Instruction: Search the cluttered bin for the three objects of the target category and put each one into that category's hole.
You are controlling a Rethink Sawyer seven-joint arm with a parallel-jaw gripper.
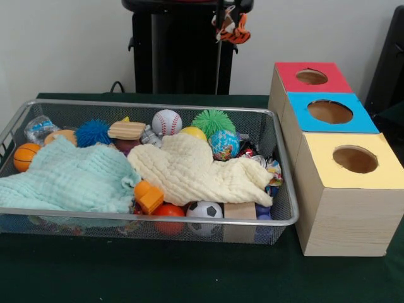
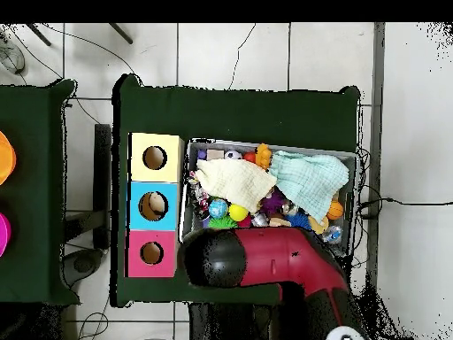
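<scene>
A wire mesh bin (image 1: pixel 278 164) on the green bench (image 1: pixel 189 278) holds a baseball (image 1: pixel 166 122), soccer ball (image 1: pixel 204 210) and basketball (image 1: pixel 25 156), partly buried under a cream cloth (image 1: pixel 189 167) and mint cloth (image 1: pixel 69 180). Three holed boxes (image 1: pixel 344 183) stand beside it. Whether the fingers are open or closed cannot be told; the arm (image 2: pixel 265 261) hides them.

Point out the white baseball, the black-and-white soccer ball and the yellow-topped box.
white baseball (image 1: pixel 166 122), front view, middle of its stitched face
black-and-white soccer ball (image 1: pixel 204 211), front view, upper part above bin rim
yellow-topped box (image 1: pixel 328 151), front view, bare yellow top beside hole
</scene>
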